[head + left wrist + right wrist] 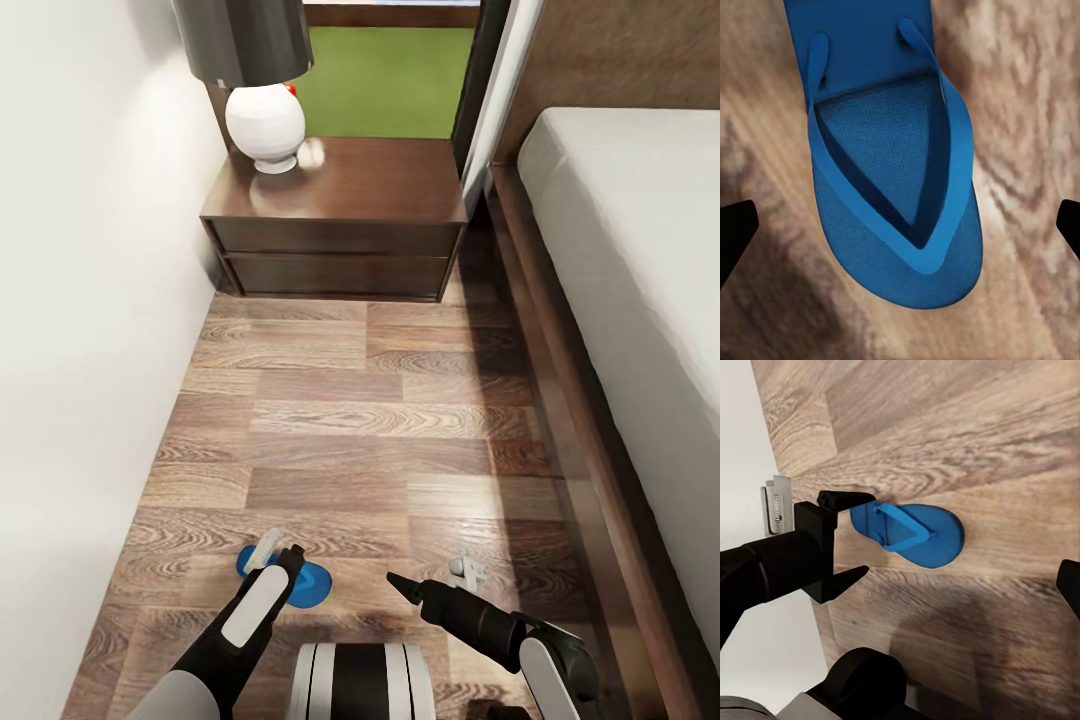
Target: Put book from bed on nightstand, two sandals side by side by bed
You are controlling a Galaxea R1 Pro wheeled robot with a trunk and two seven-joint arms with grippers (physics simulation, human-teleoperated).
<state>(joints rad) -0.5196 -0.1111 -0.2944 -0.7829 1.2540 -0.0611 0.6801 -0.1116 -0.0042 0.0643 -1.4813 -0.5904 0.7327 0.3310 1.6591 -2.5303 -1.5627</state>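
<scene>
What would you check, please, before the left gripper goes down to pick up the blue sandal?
1. Left gripper open: ok, fingertips stand wide apart either side of the sandal.
2. Sandal lies flat on the floor, straps up: ok.
3. Gripper lined up over the sandal: ok.
4. Right gripper away from the sandal: ok; it hangs apart.
5. Second sandal located: cannot tell.
6. Free floor beside the bed for placing: ok.

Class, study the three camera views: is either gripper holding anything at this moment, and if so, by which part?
Nothing is held. The left gripper hangs open above the blue sandal, its fingers apart on either side without touching it; the right gripper is open and empty.
</scene>
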